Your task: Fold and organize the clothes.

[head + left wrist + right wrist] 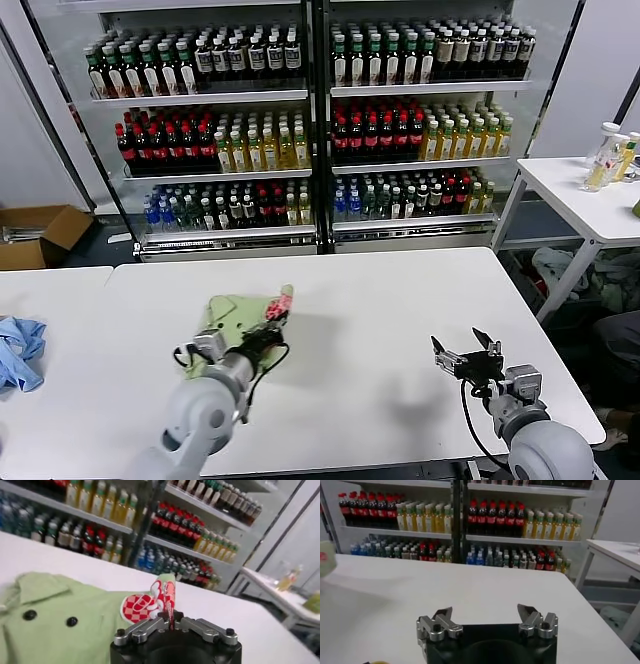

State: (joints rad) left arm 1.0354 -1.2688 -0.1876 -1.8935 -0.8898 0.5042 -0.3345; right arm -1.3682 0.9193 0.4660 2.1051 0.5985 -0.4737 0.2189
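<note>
Left gripper [170, 622] clamped on shirt [75, 625] edge above table [380, 310]

the left gripper [170, 625] pinches a raised fold of the green shirt [75, 630] between its closed jaws; the red-and-white print [142, 607] sits just beyond them, two dark buttons [50, 618] off to one side.

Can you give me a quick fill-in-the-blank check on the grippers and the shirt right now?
1. The left gripper is shut on the green shirt at its red-and-white ____.
2. The right gripper is ____ and holds nothing.
3. Two dark ____ show on the shirt below its collar.

Missing words: graphic; open; buttons
</note>
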